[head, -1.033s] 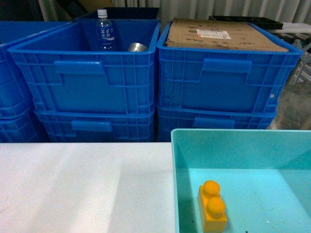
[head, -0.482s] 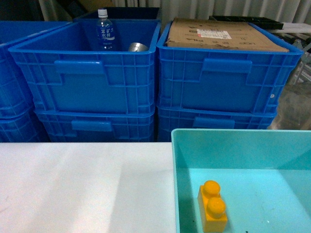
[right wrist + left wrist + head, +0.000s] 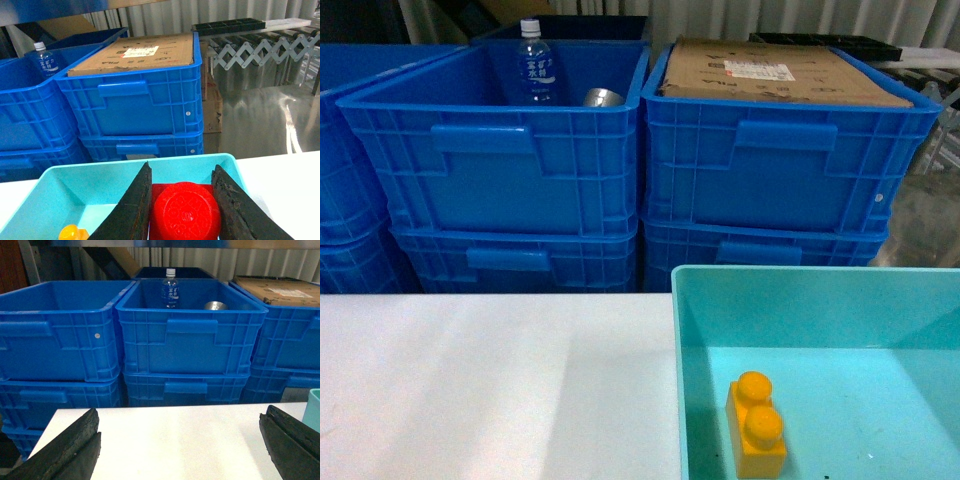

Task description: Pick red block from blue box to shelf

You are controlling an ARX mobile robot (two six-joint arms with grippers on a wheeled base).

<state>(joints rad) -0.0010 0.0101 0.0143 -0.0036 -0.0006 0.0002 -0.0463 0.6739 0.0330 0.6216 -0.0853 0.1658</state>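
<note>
Between the two dark fingers of the right claw [image 3: 182,212], at six o'clock in the right wrist view, sits the red block [image 3: 184,214], pinched on both flanks with its round stud facing the camera. Its plastic is glossy and bright, the stud stamped with a faint ring pattern, and nothing about it looks chipped or deformed. It hangs over the blue box [image 3: 60,175], whose pale turquoise walls spread out below and behind it; the block has cleared the floor of the box. A yellow brick [image 3: 757,424] lies in the box at about seven o'clock from the claw, well apart from the grip.

By my reading the grasp is made and the lift out of the box is done. What follows would call for carrying the block toward the shelf, which none of these views plainly shows.

The left claw [image 3: 182,450] is spread wide and carries nothing, hovering over the white table [image 3: 490,380] facing the stacked blue crates [image 3: 190,335].
</note>
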